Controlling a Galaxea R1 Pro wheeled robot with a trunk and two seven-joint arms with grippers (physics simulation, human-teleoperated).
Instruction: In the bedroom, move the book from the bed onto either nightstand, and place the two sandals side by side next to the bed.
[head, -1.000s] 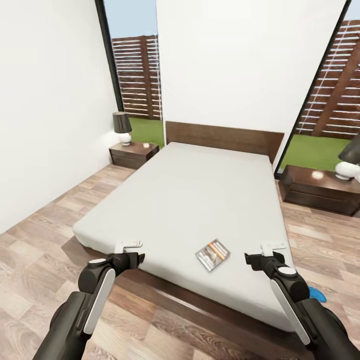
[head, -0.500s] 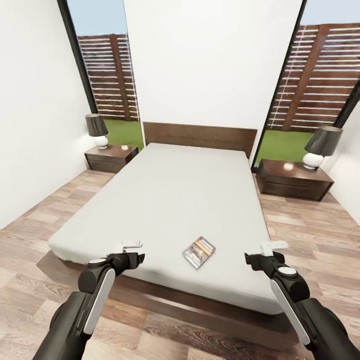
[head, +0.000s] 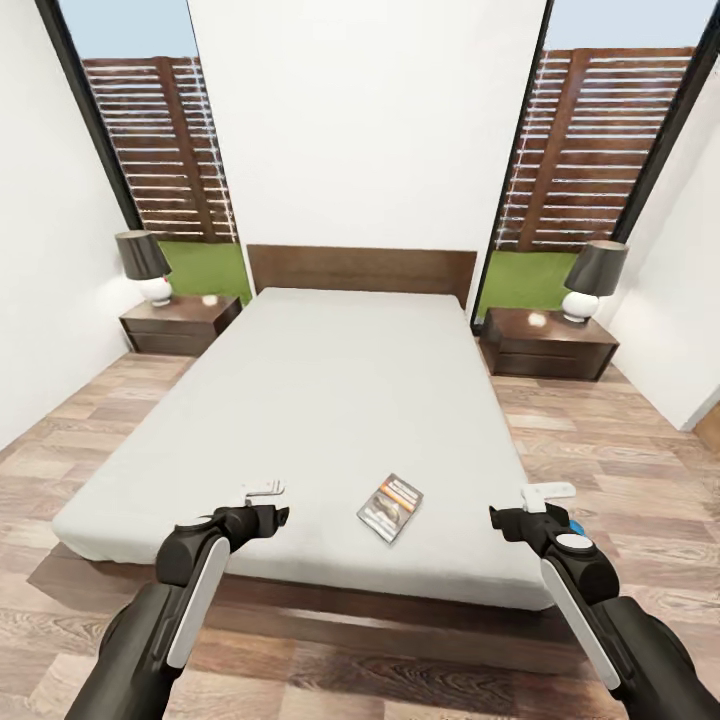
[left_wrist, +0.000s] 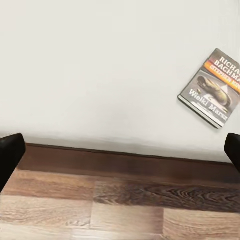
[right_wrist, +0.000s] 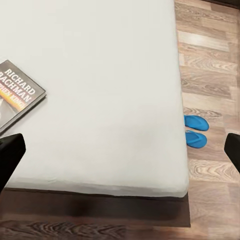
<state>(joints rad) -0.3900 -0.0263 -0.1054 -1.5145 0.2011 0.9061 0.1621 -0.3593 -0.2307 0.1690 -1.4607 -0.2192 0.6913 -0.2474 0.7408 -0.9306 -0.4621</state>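
Between both pincers, the book (head: 390, 507) is lying near the bed's (head: 300, 400) foot edge | left gripper (head: 262, 492) and right gripper (head: 547, 494) are hovering wide open, empty | sandals (right_wrist: 196, 131) are sitting beside the right one | risk: thin cover sliding off.

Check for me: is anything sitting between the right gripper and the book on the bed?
Nothing visible. Bare mattress of the bed lies between the right gripper and the book; its fingers are spread and hold nothing.
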